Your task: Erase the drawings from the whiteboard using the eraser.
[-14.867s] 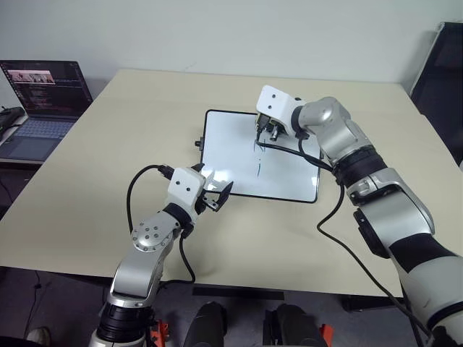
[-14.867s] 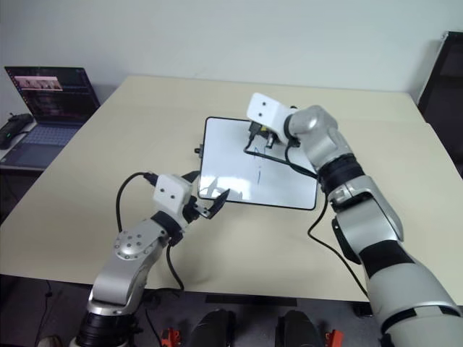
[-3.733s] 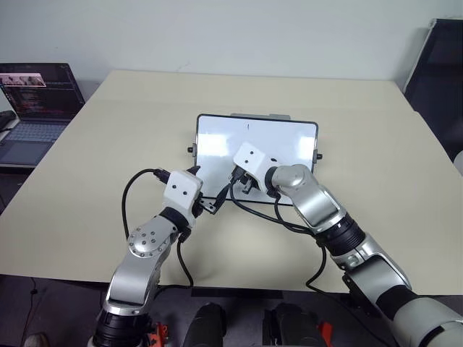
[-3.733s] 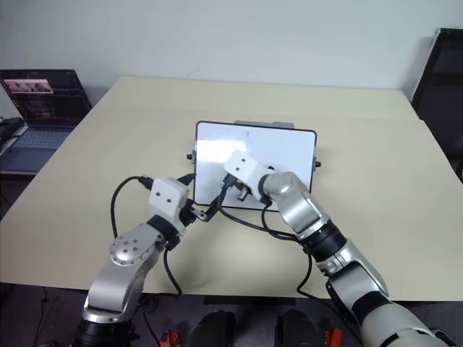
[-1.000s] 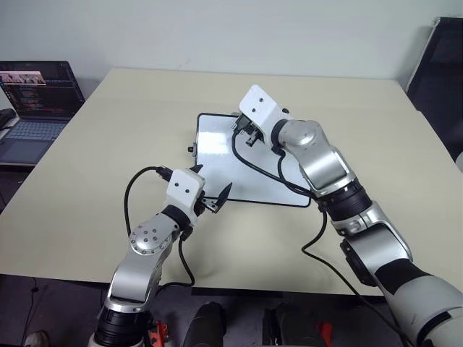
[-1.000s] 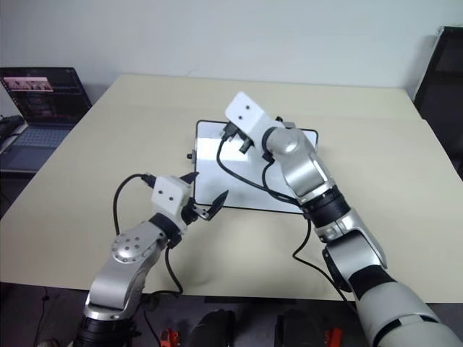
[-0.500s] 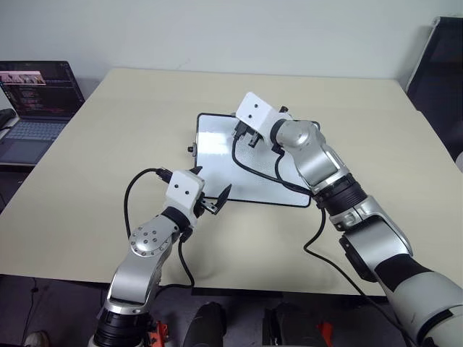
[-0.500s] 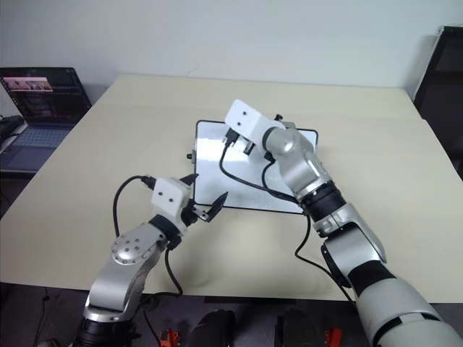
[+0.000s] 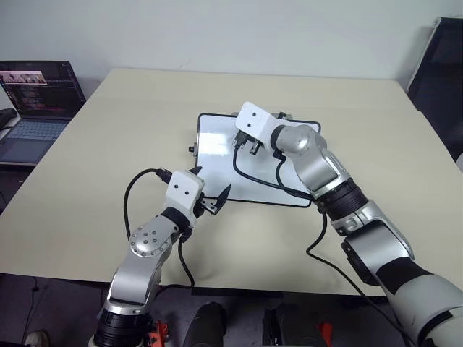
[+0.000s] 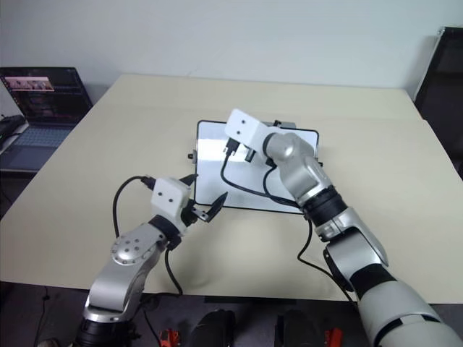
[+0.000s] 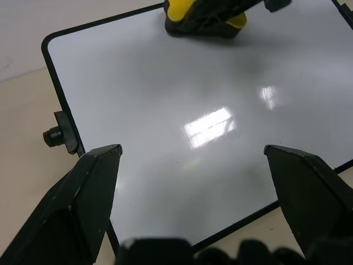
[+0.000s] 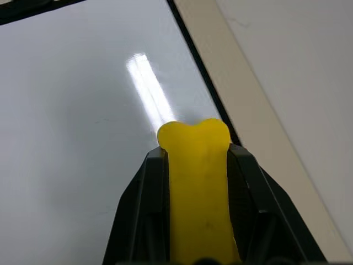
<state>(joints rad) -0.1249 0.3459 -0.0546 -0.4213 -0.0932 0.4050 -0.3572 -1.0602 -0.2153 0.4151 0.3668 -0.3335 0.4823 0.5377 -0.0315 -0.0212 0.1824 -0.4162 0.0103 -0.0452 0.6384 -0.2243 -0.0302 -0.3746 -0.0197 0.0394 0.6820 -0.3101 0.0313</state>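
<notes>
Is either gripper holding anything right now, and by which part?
The right gripper is shut on the small yellow eraser block, clamping its long sides. The left gripper is open and holds nothing.

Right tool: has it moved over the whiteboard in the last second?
Yes. The right tool has come down the whiteboard from its far edge.

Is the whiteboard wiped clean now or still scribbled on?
Clean, where visible: the whiteboard shows bare glossy white in both wrist views. The right gripper hides a patch beneath the eraser.
</notes>
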